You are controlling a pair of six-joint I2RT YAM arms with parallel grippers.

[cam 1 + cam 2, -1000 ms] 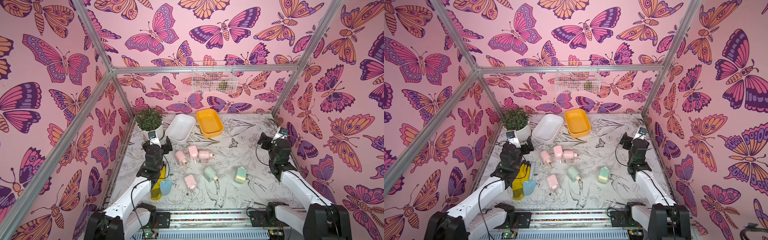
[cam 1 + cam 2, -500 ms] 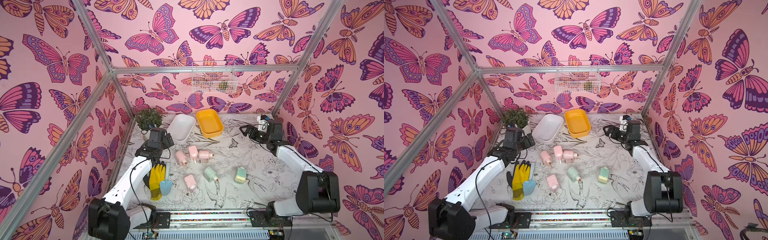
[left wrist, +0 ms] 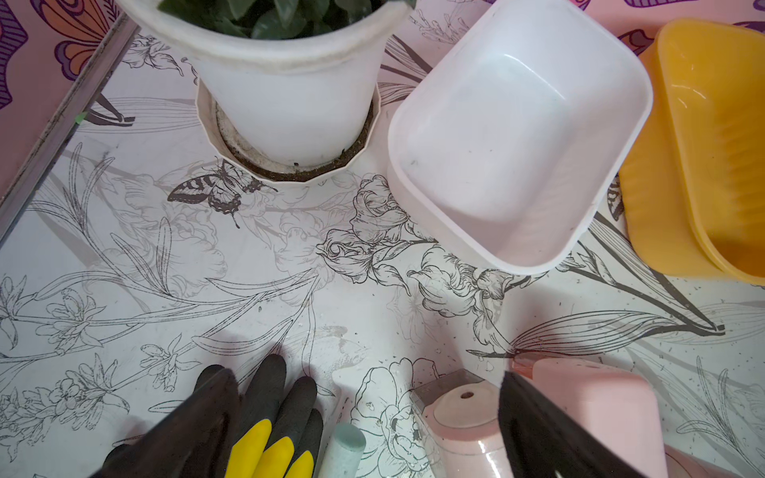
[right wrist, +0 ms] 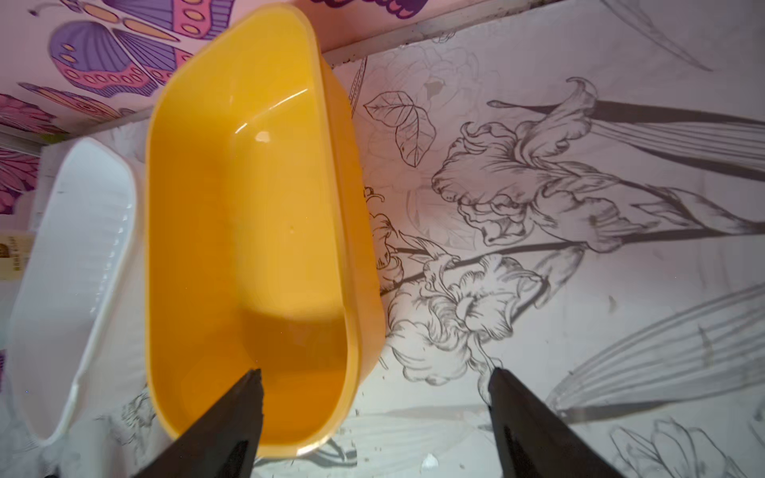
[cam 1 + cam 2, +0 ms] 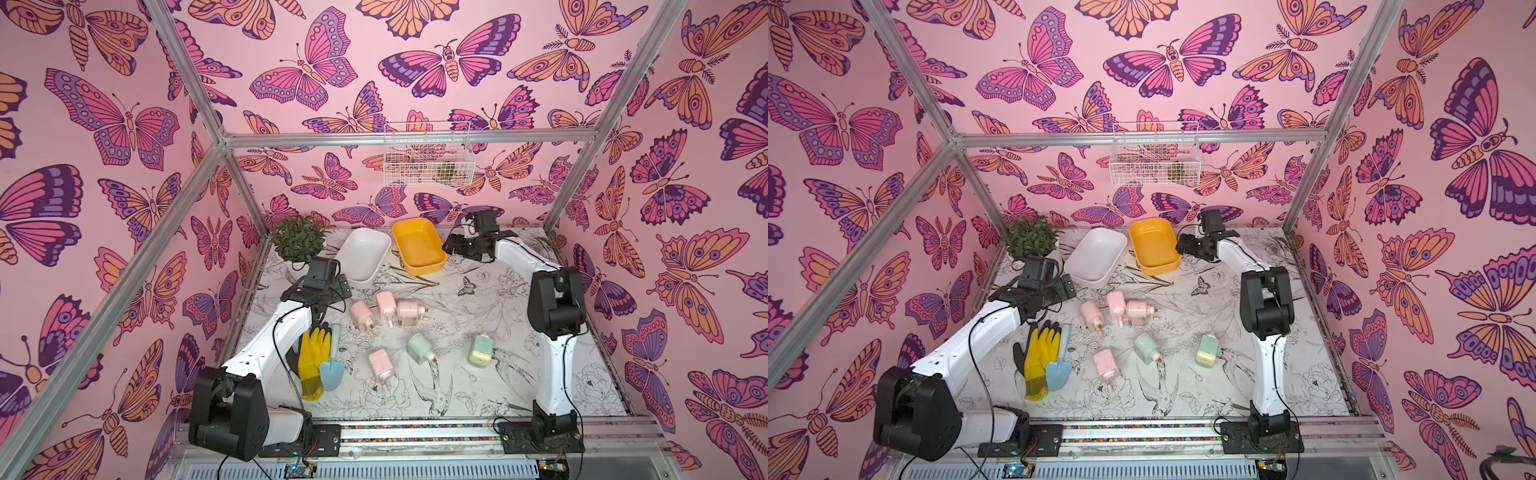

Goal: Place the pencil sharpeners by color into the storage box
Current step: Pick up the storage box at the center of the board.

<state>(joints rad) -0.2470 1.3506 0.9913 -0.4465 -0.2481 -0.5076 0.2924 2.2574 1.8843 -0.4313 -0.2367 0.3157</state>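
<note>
At the back of the table the right gripper (image 5: 451, 248) sits at the yellow box (image 5: 417, 245), and the wrist view shows its jaws spread wide, one fingertip (image 4: 248, 389) over the box's inside and the other out over the table, straddling the near-side wall with nothing clamped. So the step looks like a grab on that wall, perhaps to pull the box closer to the work. To do it well: come down until the rim sits deep between the fingers, close square on the wall, then drag low and slow, because it's light plastic and a corner pinch would swing it into the white box (image 5: 363, 255) just beside it. Over on the other side, the left gripper (image 5: 332, 286) hangs wide open and empty above the table between the white box and the pink cluster. All six sharpeners lie loose mid-table, none boxed. Three pink sharpeners (image 5: 386, 305) huddle together: two lie with their long axes running front to back, handles toward the front edge, the third lies crosswise with its handle toward the right arm. A fourth pink one (image 5: 380, 363) points its handle to the front. One green sharpener (image 5: 420, 347) lies diagonally, handle front-right; the other green (image 5: 481, 351) looks upright, I can't read its handle.
</note>
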